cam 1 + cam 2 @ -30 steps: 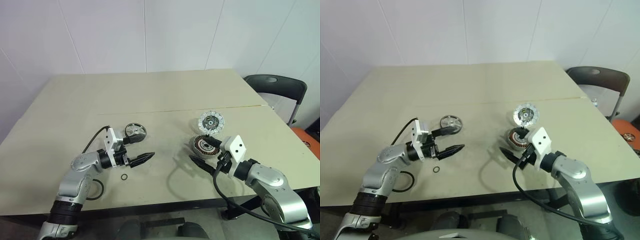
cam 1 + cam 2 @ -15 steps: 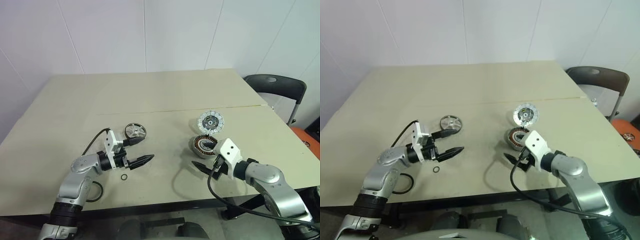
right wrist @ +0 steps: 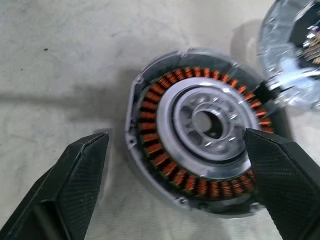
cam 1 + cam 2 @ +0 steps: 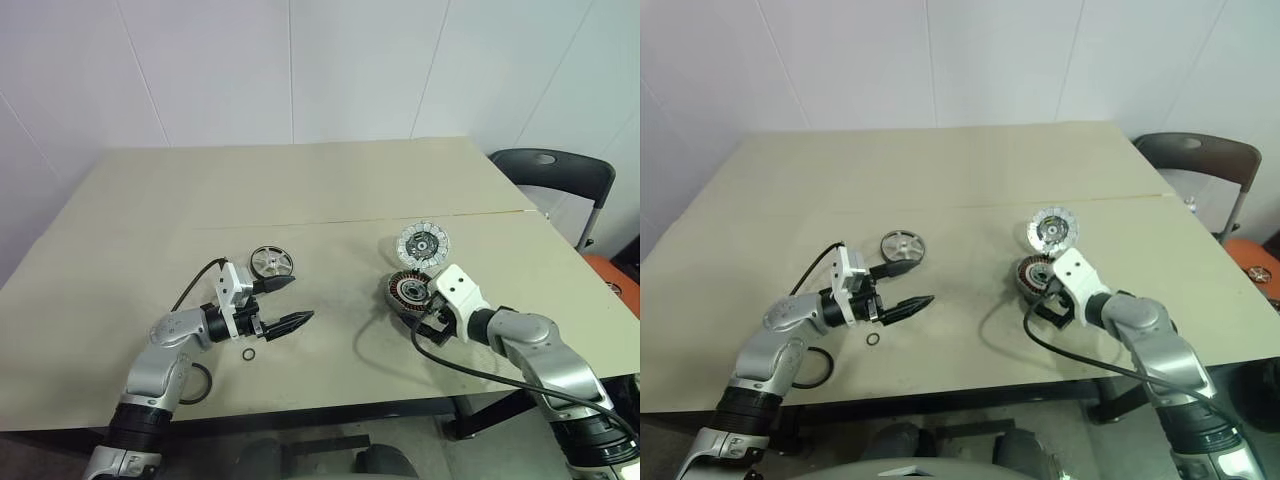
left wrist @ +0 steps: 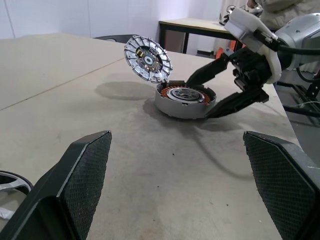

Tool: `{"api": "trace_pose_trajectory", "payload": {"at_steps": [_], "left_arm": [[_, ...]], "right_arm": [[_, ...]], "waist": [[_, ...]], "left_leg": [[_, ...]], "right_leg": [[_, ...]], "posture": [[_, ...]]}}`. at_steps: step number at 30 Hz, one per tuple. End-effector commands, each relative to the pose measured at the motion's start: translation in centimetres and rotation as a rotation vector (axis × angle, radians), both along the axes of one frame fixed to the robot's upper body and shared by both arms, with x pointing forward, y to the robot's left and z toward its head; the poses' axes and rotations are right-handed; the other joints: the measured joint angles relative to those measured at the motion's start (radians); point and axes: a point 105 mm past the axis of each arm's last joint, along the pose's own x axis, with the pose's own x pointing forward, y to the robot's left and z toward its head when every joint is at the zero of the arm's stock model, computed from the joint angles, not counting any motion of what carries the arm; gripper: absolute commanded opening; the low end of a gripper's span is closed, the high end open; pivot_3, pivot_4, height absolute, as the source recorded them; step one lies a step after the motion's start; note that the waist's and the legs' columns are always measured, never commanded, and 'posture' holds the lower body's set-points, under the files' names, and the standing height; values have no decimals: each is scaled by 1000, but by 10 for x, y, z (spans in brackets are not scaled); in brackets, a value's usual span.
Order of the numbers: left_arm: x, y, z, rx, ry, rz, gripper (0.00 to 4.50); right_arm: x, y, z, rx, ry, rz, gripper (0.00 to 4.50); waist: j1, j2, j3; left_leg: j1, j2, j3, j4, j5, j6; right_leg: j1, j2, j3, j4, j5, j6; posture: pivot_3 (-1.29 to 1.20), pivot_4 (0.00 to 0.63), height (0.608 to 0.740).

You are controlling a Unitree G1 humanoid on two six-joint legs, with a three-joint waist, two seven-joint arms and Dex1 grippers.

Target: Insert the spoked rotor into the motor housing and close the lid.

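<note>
The motor housing (image 4: 407, 292) lies flat on the table (image 4: 300, 180) at the right, windings facing up, with much free table on its left. The lid (image 4: 423, 243) leans tilted at its far side, white segments showing. The right claw (image 4: 424, 318) stands released, one finger on each side of the housing. The spoked rotor (image 4: 270, 262) lies flat at the left, just beyond the left claw (image 4: 285, 303), also released and empty, near a small black ring (image 4: 247, 354).

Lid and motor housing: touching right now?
Touching. Left wrist view: the lid stands tilted, its lower edge resting on the far rim of the motor housing.
</note>
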Motion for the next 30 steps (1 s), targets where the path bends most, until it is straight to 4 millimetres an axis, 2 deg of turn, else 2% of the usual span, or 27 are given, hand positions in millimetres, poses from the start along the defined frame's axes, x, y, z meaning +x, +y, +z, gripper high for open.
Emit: {"api": "trace_pose_trajectory", "payload": {"at_steps": [1, 9, 18, 23, 30], "left_arm": [[4, 1, 10, -2, -51, 4, 4500], [5, -1, 13, -1, -56, 4, 4500], [6, -4, 12, 0, -58, -1, 4500], [6, -3, 12, 0, -60, 1, 4500], [9, 0, 10, 1, -60, 7, 4500]], "right_arm": [[2, 6, 6, 13, -14, 25, 3628], [1, 8, 5, 14, -16, 33, 992], [-2, 9, 4, 14, -11, 43, 992], [-3, 12, 5, 21, -13, 62, 16], [-3, 12, 7, 15, -14, 65, 16]], "waist": [[0, 0, 0], [3, -1, 0], [2, -1, 0], [4, -1, 0], [3, -1, 0]], "left_leg": [[0, 0, 0, 0, 0, 0], [0, 0, 0, 1, 0, 0], [0, 0, 0, 0, 0, 0], [0, 0, 0, 0, -1, 0], [0, 0, 0, 0, -1, 0]], "right_leg": [[0, 0, 0, 0, 0, 0], [0, 0, 0, 0, 0, 0], [0, 0, 0, -1, 0, 0], [0, 0, -1, -1, 0, 0], [0, 0, -1, -3, 0, 0]], "posture": [[0, 0, 740], [0, 0, 740], [0, 0, 740], [0, 0, 740], [0, 0, 740]]}}
